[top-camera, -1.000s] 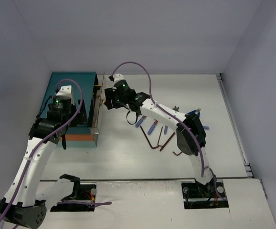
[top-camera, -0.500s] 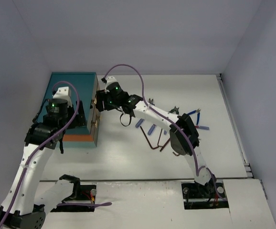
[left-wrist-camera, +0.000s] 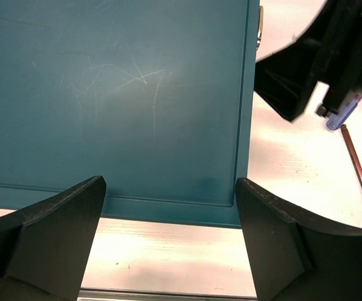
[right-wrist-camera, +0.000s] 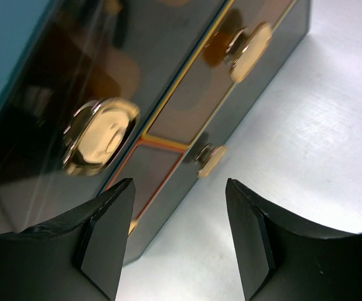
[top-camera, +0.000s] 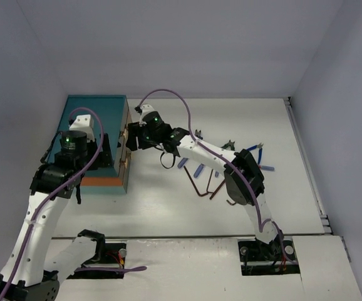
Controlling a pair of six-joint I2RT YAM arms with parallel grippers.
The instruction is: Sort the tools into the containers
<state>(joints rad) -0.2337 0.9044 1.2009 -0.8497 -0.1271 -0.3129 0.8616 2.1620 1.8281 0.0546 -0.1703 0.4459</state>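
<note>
The teal chest (top-camera: pixel 93 116) with an orange band (top-camera: pixel 103 181) stands at the left, its clear drawers (top-camera: pixel 126 150) facing right. In the right wrist view the drawers (right-wrist-camera: pixel 168 81) show brass knobs (right-wrist-camera: pixel 103 135). My right gripper (top-camera: pixel 131 137) is open and empty right at the drawer fronts, its jaws (right-wrist-camera: pixel 181 244) apart below a small knob (right-wrist-camera: pixel 211 160). My left gripper (top-camera: pixel 104 152) is open and empty over the chest's top (left-wrist-camera: pixel 118 94), near its front edge. Blue screwdrivers (top-camera: pixel 191 165), hex keys (top-camera: pixel 207 186) and blue pliers (top-camera: pixel 256 150) lie loose on the table.
The white table (top-camera: pixel 168 207) ends at walls on the left, back and right. The right arm (top-camera: pixel 212 157) stretches over the loose tools. In the left wrist view the right gripper's black body (left-wrist-camera: pixel 306 69), a blue handle (left-wrist-camera: pixel 342 114) and a hex key (left-wrist-camera: pixel 356 169) lie right of the chest.
My right gripper has moved left up to the drawer fronts. The drawer front that stood out from the chest now sits closer in. The left arm shifted slightly.
</note>
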